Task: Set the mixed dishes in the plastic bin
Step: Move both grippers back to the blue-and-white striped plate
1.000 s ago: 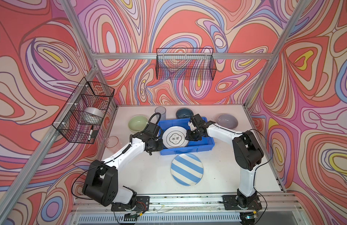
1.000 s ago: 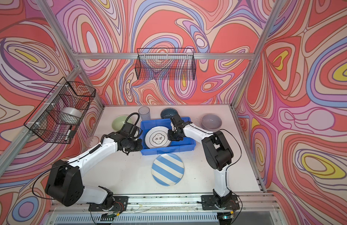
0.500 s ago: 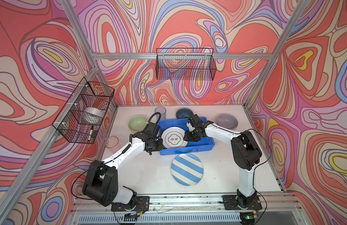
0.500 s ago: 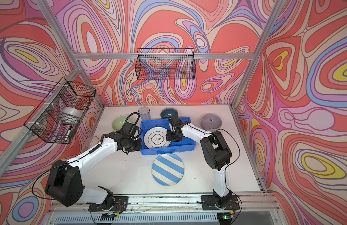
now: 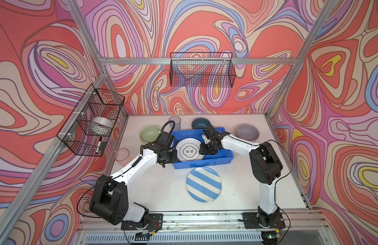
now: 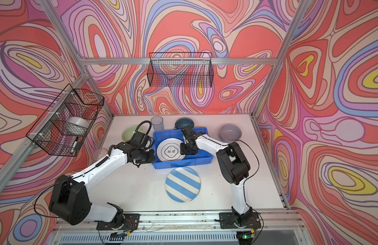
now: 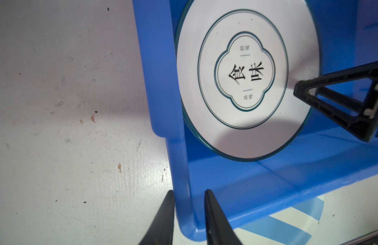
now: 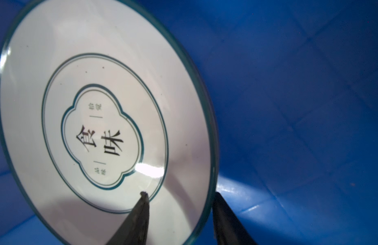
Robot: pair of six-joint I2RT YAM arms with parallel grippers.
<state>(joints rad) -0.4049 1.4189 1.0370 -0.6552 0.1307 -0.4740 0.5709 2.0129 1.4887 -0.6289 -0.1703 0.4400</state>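
The blue plastic bin [image 5: 217, 163] sits mid-table. A white plate with a green rim and black lettering [image 5: 189, 151] rests tilted inside it, by the left wall. My right gripper [image 8: 179, 195] is open astride the plate's right rim, one finger over its face and one behind. My left gripper [image 7: 189, 193] straddles the bin's left wall [image 7: 160, 84] near the front corner, with its jaws slightly apart. Outside the bin are a blue-white striped plate [image 5: 204, 184], a pale green bowl [image 5: 149, 134], a dark blue bowl [image 5: 200, 123], a lavender bowl [image 5: 247, 132], a bluish tumbler [image 5: 175, 122] and a pink tumbler [image 5: 121, 156].
A black wire basket [image 5: 201, 70] hangs on the back wall. Another wire basket [image 5: 92, 121] on the left wall holds a white tape roll [image 5: 102, 126]. Aluminium frame posts bound the table at the sides and back.
My right gripper's jaws have widened around the plate's rim, and the plate has shifted slightly left in the bin. My left gripper's jaws have eased apart on the bin wall.
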